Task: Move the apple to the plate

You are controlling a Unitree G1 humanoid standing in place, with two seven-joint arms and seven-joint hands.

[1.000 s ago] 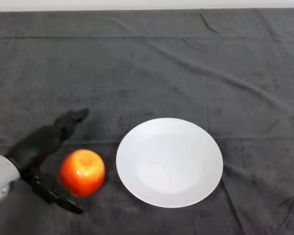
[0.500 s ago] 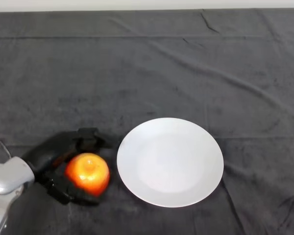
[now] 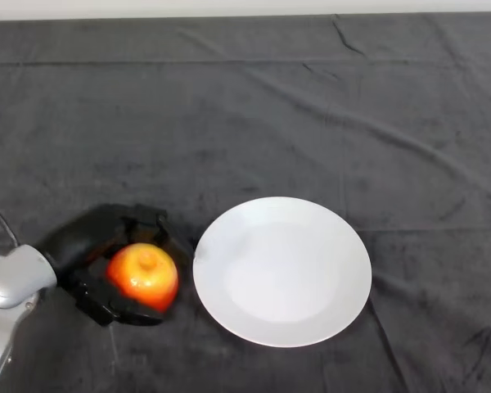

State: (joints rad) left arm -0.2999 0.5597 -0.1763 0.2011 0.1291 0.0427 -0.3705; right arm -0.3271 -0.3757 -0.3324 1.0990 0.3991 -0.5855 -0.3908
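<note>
A red and orange apple (image 3: 144,274) sits at the lower left of the head view, just left of the white plate (image 3: 282,271). My black left hand (image 3: 90,246) wraps around the apple, fingers curled over its far side and thumb under its near side. The apple lies close to the plate's left rim without overlapping it. The silver forearm enters from the lower left corner.
A dark grey wrinkled cloth (image 3: 311,115) covers the whole table. A pale wall strip runs along the far edge at the top.
The hand went from open beside the apple to curled round it. The apple has shifted slightly up and to the right.
</note>
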